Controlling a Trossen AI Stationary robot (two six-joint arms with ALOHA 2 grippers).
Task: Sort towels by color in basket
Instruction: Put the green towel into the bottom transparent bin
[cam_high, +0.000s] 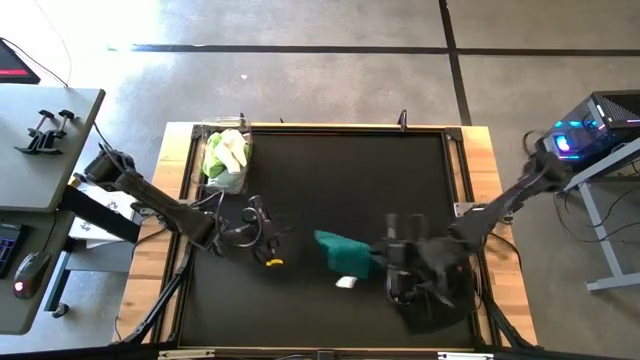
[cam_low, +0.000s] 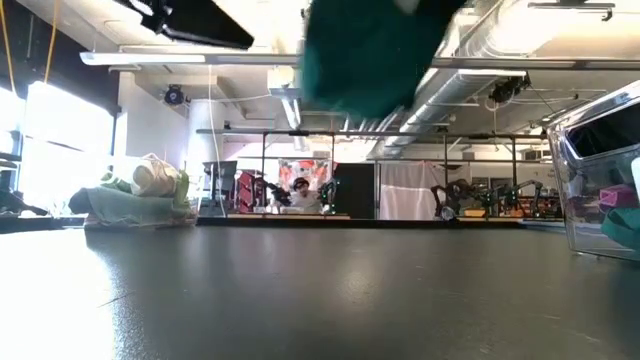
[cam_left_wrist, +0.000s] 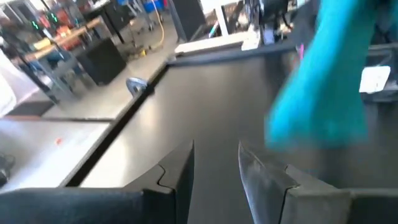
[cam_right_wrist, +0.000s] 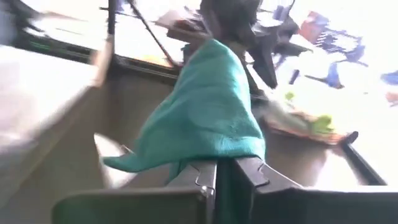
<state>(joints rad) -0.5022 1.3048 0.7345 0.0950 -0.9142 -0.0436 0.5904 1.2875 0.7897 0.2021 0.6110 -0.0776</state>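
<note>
A dark teal-green towel (cam_high: 342, 250) hangs in the air at the middle of the table, high in the low view (cam_low: 370, 50). My right gripper (cam_high: 385, 255) is at its right end and is shut on it (cam_right_wrist: 224, 177). My left gripper (cam_high: 272, 240) hovers just left of the towel, open and empty (cam_left_wrist: 214, 168), with the towel (cam_left_wrist: 323, 81) ahead of its fingers. A basket (cam_high: 212, 182) at the far left corner holds lime green and cream-white towels (cam_high: 226, 152). The other towels are hidden or out of view, apart from purple and teal cloth in a clear bin (cam_low: 600, 170). My right gripper pinches the teal-green towel between its two fingers at a bunched edge (cam_right_wrist: 225, 163), coming roughly level from the table's right side. The cloth drapes slack forward and over the fingertips. It is lifted clear of the table.
A small white tag (cam_high: 347, 283) shows just below the towel. The clear bin sits near the right arm, at the right in the low view. The black mat (cam_high: 320, 180) between the basket and the grippers is bare. A clamp (cam_high: 403, 121) stands on the far edge.
</note>
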